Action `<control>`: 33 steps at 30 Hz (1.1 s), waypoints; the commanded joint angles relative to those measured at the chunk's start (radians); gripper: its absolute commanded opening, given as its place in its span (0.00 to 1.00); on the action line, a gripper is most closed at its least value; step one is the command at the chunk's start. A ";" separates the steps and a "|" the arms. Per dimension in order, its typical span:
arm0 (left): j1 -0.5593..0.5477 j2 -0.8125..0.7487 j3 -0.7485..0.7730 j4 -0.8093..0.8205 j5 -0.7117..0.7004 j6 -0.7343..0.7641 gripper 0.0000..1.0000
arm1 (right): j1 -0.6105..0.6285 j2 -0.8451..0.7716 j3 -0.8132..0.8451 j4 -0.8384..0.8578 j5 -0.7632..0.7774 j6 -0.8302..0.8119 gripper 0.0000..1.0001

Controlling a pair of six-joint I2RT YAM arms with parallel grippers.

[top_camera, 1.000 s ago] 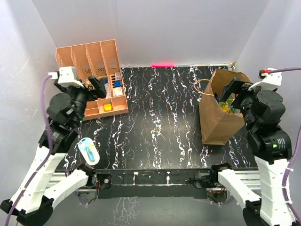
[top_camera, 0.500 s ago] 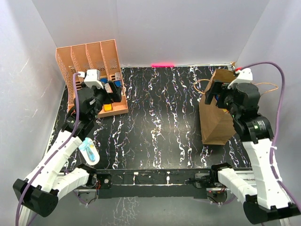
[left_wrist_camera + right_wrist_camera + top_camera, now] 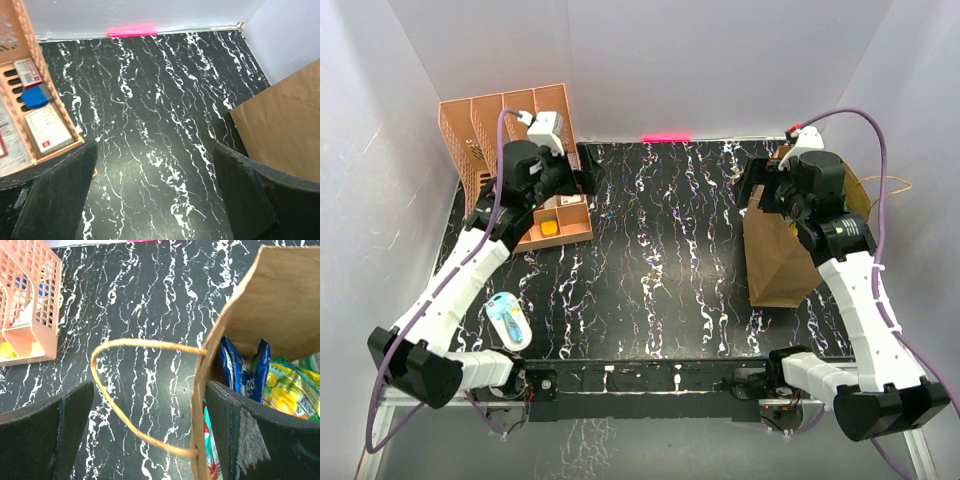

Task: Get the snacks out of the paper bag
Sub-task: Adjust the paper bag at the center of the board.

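Kraft paper bag [image 3: 280,295] upright, creased | glossy foil snacks [image 3: 245,375] inside

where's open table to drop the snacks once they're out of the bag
The wide middle of the table, between the orange organiser and the paper bag, is bare. So is the near strip from the blue-white gadget to the bag. The far-left corner is crowded.

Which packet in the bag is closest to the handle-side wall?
The blue packet, upright right behind that wall of the paper bag; the green-yellow packet sits beyond it.
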State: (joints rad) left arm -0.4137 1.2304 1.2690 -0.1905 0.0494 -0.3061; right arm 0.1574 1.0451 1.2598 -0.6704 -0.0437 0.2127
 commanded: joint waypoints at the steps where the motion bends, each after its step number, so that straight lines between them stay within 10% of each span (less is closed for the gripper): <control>1: 0.006 0.057 0.103 -0.011 0.087 0.021 0.98 | 0.006 0.053 0.092 0.059 -0.062 0.026 0.98; 25: -0.008 0.006 -0.080 0.114 0.044 0.105 0.98 | 0.008 0.095 0.340 -0.132 -0.170 -0.146 0.95; 33: -0.008 0.012 -0.105 0.143 0.050 0.090 0.98 | 0.008 0.096 0.288 -0.134 -0.279 -0.204 0.76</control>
State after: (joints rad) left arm -0.4164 1.2587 1.1793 -0.0895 0.0940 -0.2134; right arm 0.1635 1.1320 1.5547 -0.8127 -0.2653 0.0586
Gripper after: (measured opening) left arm 0.983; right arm 0.790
